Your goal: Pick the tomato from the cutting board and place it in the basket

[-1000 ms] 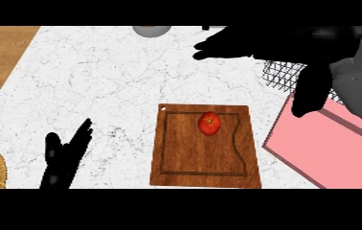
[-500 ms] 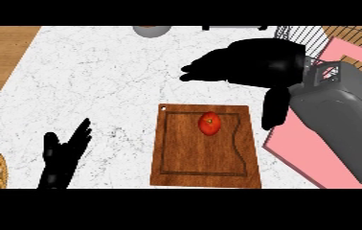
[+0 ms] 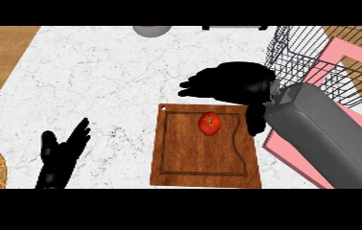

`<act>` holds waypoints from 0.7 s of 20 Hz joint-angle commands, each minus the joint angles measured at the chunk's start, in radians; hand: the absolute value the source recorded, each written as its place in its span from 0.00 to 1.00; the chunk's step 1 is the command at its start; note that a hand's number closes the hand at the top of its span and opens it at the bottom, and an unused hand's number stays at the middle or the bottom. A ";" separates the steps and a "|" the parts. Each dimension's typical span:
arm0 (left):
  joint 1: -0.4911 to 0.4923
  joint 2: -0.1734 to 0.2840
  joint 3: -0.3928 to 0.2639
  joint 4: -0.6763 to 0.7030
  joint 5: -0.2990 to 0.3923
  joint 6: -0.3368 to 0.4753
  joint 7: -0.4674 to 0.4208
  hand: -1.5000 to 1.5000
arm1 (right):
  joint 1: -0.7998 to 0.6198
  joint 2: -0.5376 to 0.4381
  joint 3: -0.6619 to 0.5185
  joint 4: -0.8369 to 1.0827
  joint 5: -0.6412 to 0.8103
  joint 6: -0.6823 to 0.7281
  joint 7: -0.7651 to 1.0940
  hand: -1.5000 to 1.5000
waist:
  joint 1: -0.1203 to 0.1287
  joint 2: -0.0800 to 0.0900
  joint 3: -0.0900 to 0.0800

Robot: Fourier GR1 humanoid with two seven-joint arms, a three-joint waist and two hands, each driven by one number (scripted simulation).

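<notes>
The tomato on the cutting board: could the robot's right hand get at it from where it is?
Probably yes. The right hand hovers open beside the tomato, at the cutting board's far edge, and nothing lies between them.

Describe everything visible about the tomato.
The tomato is small, round and slightly taller than wide, bright red with a darker spot near its top. It looks smooth and whole. It sits on the wooden cutting board, in the board's upper half, inside the groove that runs round the board's edge. Nothing holds it: the right hand hovers open just beyond the board's far edge, its thumb hanging to the tomato's right, not touching.
</notes>
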 commanded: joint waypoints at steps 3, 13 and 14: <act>-0.002 -0.030 -0.009 0.029 -0.032 0.010 0.048 0.50 | 0.070 0.063 0.064 0.097 0.133 -0.115 -0.075 0.00 | 0.002 0.006 -0.007; 0.003 -0.071 0.014 0.018 -0.067 0.005 0.054 0.50 | 0.080 0.100 0.007 0.205 0.244 -0.189 -0.187 0.00 | -0.001 0.004 -0.008; 0.019 -0.053 0.037 0.003 -0.042 -0.025 0.055 0.50 | 0.075 0.099 0.001 0.190 0.238 -0.128 -0.175 0.00 | -0.002 0.003 -0.008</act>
